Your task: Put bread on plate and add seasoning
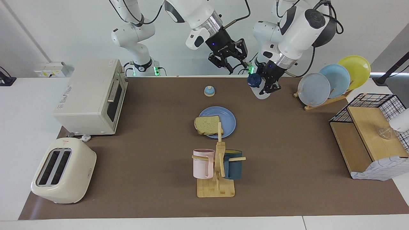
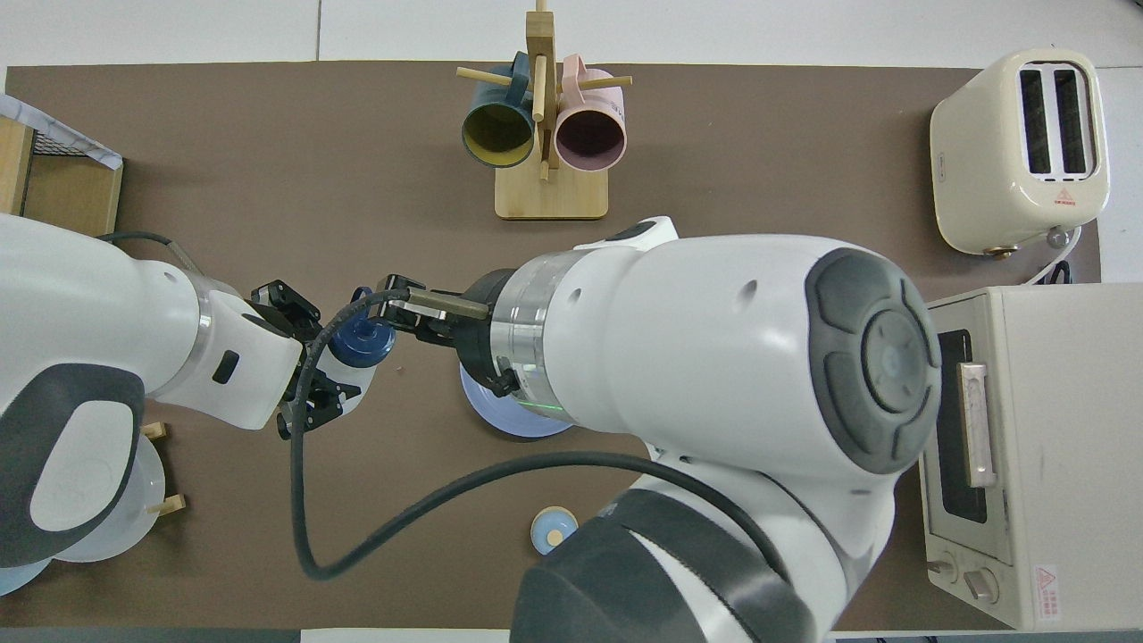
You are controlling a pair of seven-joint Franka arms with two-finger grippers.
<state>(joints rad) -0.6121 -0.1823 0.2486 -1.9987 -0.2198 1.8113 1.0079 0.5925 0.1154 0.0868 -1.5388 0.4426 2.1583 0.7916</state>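
1. Facing view: a brown table (image 1: 287, 143) before a white wall. The bread (image 1: 207, 125) already lies on the plate (image 1: 225, 119), overhanging its rim.
2. The left tool (image 1: 267, 84) is clamped on the seasoning bottle (image 1: 255, 87), held tilted in the air, away from the plate toward the plate rack (image 1: 329, 83).
3. The right tool (image 1: 230, 62), fingers apart and empty, hangs just beside the bottle's cap.
4. Overhead view: the right tool (image 2: 393, 313) sits at the cap (image 2: 362, 338); the left tool (image 2: 308, 393) grips the body.
5. Likely step: opening the bottle. Next the fingers must pinch the cap, then the bottle goes over the bread.
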